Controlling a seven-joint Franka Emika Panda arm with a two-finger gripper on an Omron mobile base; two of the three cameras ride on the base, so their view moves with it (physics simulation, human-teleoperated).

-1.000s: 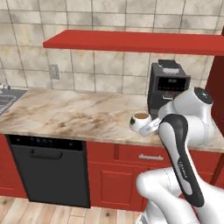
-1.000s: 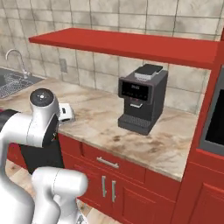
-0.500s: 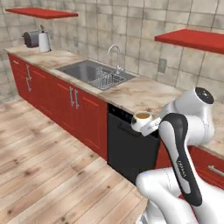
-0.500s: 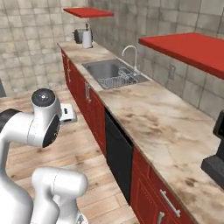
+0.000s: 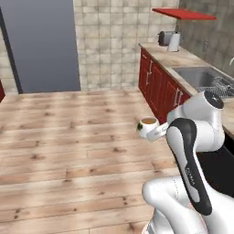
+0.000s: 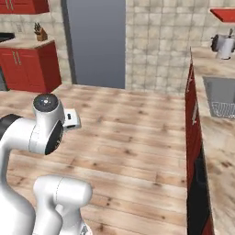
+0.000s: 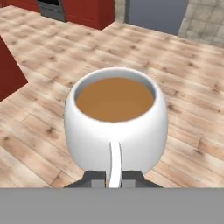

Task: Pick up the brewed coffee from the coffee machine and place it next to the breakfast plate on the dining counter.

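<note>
The brewed coffee (image 5: pixel 148 125), a small white cup with a dark green mark and brown liquid, hangs over the wooden floor, held out to the arm's left. My gripper (image 5: pixel 156 131) is shut on its side handle. In the hand view the cup (image 7: pixel 116 118) sits upright and close, its thin white handle running down between the dark fingertips (image 7: pixel 94 178) of the gripper (image 7: pixel 113 180). The coffee machine and the breakfast plate are out of view; the dining counter's red base shows at the left edge of the hand view.
Red cabinets with a marble worktop (image 5: pixel 180 59) and a sink (image 5: pixel 203 75) run along the right, with a toaster and kettle (image 5: pixel 169 39) at the far end. A grey door stands ahead. More red cabinets (image 6: pixel 27 69) are far left. Wooden floor (image 5: pixel 68 137) lies open ahead.
The base has turned away from the worktop, so the whole scene has swung: coffee machine left the view, open floor came in. The cup stays in my gripper.
</note>
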